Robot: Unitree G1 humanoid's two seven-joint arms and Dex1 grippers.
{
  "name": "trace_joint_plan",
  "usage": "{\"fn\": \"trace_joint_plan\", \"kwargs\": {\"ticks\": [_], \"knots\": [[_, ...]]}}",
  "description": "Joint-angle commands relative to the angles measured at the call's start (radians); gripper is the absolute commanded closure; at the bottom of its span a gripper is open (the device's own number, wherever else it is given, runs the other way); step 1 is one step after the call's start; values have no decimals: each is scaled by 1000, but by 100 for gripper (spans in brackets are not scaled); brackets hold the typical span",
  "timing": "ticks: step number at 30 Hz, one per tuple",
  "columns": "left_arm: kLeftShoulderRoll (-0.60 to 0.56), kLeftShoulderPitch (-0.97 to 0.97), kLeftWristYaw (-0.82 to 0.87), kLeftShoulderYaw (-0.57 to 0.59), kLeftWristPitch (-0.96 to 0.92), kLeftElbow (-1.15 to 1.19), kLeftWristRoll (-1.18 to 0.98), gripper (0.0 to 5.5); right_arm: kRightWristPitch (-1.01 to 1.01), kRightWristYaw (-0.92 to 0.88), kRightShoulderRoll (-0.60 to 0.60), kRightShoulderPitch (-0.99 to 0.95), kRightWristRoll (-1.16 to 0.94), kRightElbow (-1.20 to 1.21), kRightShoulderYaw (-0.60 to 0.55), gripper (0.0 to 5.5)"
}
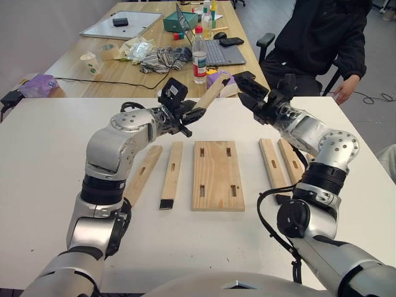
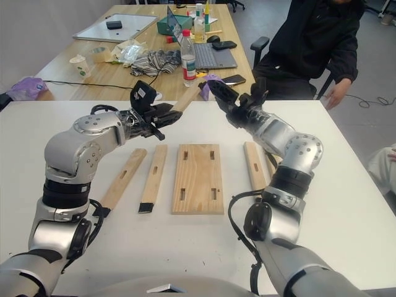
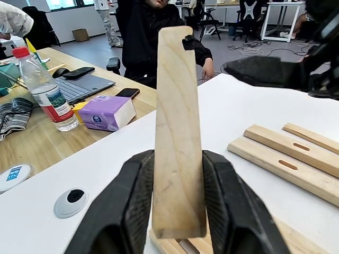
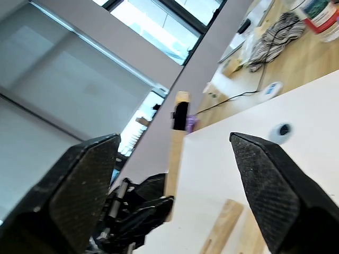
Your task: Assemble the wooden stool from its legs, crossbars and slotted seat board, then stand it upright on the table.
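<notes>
My left gripper (image 1: pixel 193 114) is shut on a short wooden crossbar (image 3: pixel 177 121), held above the table's far middle and slanting up toward the right. The slotted seat board (image 1: pixel 218 175) lies flat at the table's centre. Two slotted legs (image 1: pixel 143 173) (image 1: pixel 172 172) lie to its left and two more (image 1: pixel 272 162) (image 1: pixel 291 159) to its right. My right gripper (image 1: pixel 242 80) hangs open just right of the crossbar's upper end, not touching it. In the right wrist view its wide-apart fingers (image 4: pixel 85 185) frame the crossbar (image 4: pixel 177 137).
A wooden desk behind the white table (image 1: pixel 49 161) carries a water bottle (image 1: pixel 198 55), a laptop (image 1: pixel 213 46), a purple box (image 1: pixel 218 77) and clutter. A person sits at the back right, hands off the parts.
</notes>
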State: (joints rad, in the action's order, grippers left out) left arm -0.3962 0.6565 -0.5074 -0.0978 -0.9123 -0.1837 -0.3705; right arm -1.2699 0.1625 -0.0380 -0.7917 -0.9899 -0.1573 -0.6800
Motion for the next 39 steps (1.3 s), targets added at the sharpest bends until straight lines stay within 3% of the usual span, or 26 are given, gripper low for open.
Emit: {"fn": "trace_joint_plan", "kwargs": {"ticks": [1,6,26,33,35,39], "knots": [[-10,-25,-14,-33,22,-36,18,421,-22,-85,24,-16,-69,10,-6,169],[-1,-46,-23,-56,22,-82,13,421,12,-136,10,-2,-82,-16,8,169],[17,-55,-7,-79,48,-75,57,421,73,-181,-3,21,-128,-42,63,503],[15,-60,-11,-88,50,-71,67,422,90,-177,-8,26,-128,-34,81,507],[-2,-70,-37,-112,41,-84,65,367,97,-174,-7,29,-130,-25,88,508],[1,-71,-35,-112,46,-80,73,314,136,-162,-18,40,-97,-2,117,508]]}}
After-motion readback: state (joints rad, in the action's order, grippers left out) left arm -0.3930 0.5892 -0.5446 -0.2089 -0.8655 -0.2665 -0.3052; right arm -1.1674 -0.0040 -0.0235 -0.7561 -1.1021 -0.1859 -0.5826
